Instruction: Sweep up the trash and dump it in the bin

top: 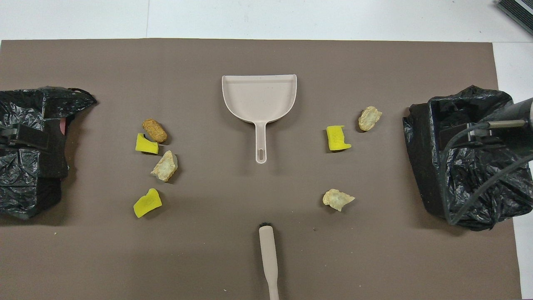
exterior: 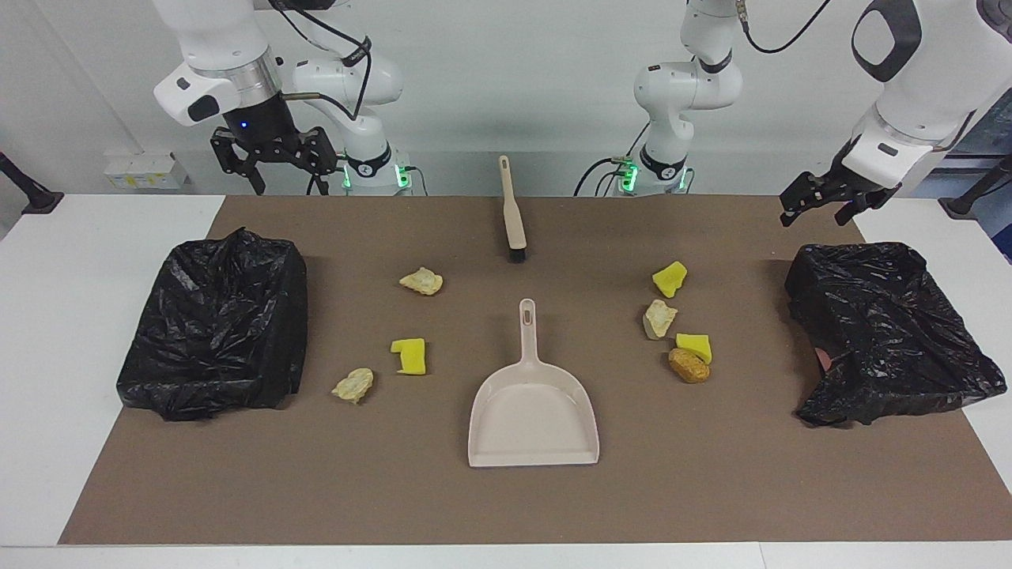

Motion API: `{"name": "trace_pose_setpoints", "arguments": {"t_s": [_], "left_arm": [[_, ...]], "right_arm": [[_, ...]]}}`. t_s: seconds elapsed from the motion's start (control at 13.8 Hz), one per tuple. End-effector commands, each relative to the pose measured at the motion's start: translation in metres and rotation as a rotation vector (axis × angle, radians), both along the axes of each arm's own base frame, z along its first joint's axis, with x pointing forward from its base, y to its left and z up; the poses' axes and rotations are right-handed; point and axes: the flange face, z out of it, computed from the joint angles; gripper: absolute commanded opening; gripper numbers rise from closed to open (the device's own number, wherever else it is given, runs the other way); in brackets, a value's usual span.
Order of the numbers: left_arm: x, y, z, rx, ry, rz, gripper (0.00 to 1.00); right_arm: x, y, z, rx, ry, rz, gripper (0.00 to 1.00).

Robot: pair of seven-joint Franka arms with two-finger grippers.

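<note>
From my station both arms waited high over the ends of the desk (exterior: 47,332). The right hand (exterior: 273,158) hung with fingers apart above one black-lined bin (exterior: 213,332), and the left hand (exterior: 834,197), also apart and holding nothing, hung over the second bin (exterior: 885,332).

Nearest the robots lay the brush (exterior: 512,209), at the middle of their edge, bristles pointing away from them. Farther out the trash sat in two loose groups: four scraps (exterior: 676,320) toward the left arm's end, three scraps (exterior: 403,332) toward the right arm's end. Between them lay the dustpan (exterior: 534,399), handle toward the robots.

I judged nothing was swept yet. To do it well, I would grip the brush mid-handle, steady the dustpan, and draw each group in with low strokes.
</note>
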Motion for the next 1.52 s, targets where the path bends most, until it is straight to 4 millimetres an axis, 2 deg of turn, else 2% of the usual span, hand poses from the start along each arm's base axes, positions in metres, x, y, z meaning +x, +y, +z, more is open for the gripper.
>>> {"name": "trace_pose_setpoints", "arguments": {"t_s": [0.0,0.43,1.45], "left_arm": [[-0.006,0.003,0.002,-0.01,-0.004,0.004,1.0],[-0.006,0.003,0.002,-0.01,-0.004,0.004,1.0],[-0.01,0.003,0.004,-0.01,0.007,0.002,1.0]], "right_arm": [[-0.001,-0.002,-0.003,0.021,-0.001,0.016,1.0],[-0.001,-0.013,-0.003,0.02,0.008,-0.004,1.0],[-0.002,0.003,-0.003,0.021,-0.002,-0.004,1.0]]}}
